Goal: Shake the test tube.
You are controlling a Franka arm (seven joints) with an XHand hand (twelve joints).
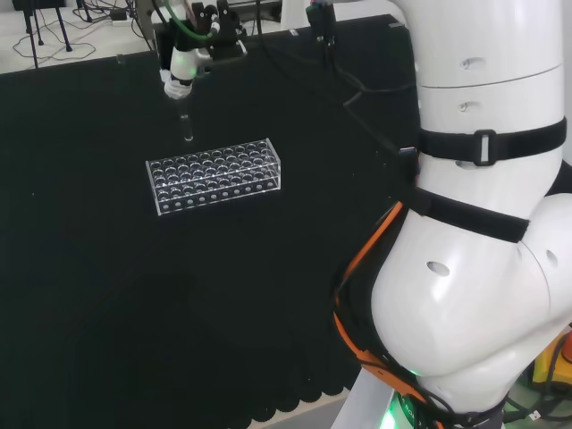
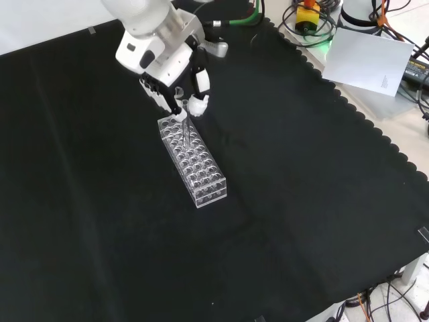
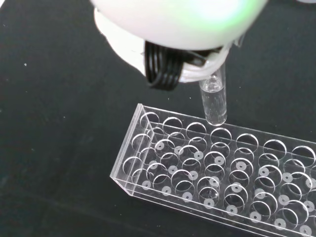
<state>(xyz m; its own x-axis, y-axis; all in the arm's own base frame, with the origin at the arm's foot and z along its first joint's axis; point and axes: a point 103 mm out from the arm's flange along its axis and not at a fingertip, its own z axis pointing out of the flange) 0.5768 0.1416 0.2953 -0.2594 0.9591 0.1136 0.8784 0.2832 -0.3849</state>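
Test tube of clear glass [image 3: 214, 102], round-bottomed and upright, hangs in the air just above one end of a clear plastic rack [image 3: 217, 173], its rounded tip apart from the rack's top plate and poised over a hole in the outer row, as the wrist view shows. The black and white robot hand [image 2: 175, 86] has its fingers curled round the tube's upper part, pinching it so that only the lower length shows below them. In the head view the tube [image 1: 187, 128] appears as a faint glint beneath the hand [image 1: 181, 71], beyond the far long side of the rack [image 1: 214, 174], towards its left end. In the front view the hand sits at the rack's [image 2: 193, 161] upper end, with the tube [image 2: 183, 113] a thin pale line between the fingers and the rack.

The rack, a long block with rows of round holes, lies flat on the counter's black cloth [image 2: 288, 201]; every hole that can be seen is empty. Bare cloth surrounds the rack on all sides. Past the cloth's scalloped edge in the front view lie a white sheet of paper [image 2: 369, 60] and a tangle of cables [image 2: 402, 20]. In the head view the arm's large white links [image 1: 483, 223] take up the right side, well apart from the rack.
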